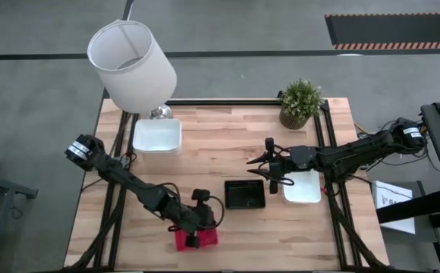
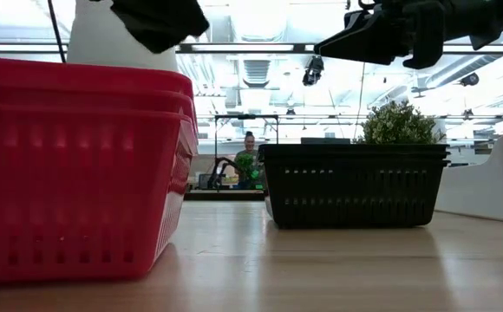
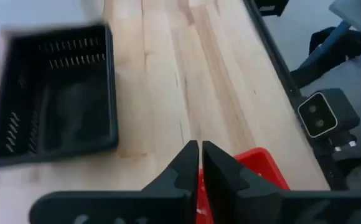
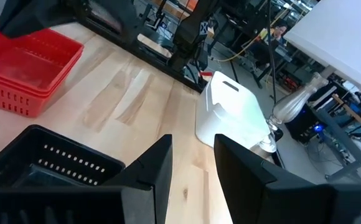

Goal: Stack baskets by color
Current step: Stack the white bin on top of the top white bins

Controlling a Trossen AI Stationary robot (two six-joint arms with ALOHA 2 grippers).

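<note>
The left claw (image 1: 193,241), fingers pressed together, sits over the red baskets (image 1: 207,238) at the desk's (image 1: 227,152) front edge.

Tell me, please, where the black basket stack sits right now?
In the high view, the black baskets sit near the table's middle front, between the red baskets and a white basket.

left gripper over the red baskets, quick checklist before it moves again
1. Left gripper fingers closed: ok.
2. Closed on the red baskets' rim: no, the fingertips have nothing between them.
3. Red baskets nested evenly: ok, the low view shows level rims.
4. Black baskets clear of the red stack: ok, bare table between them.
5. Right gripper out of the way: ok, open, raised beside the white basket.
</note>
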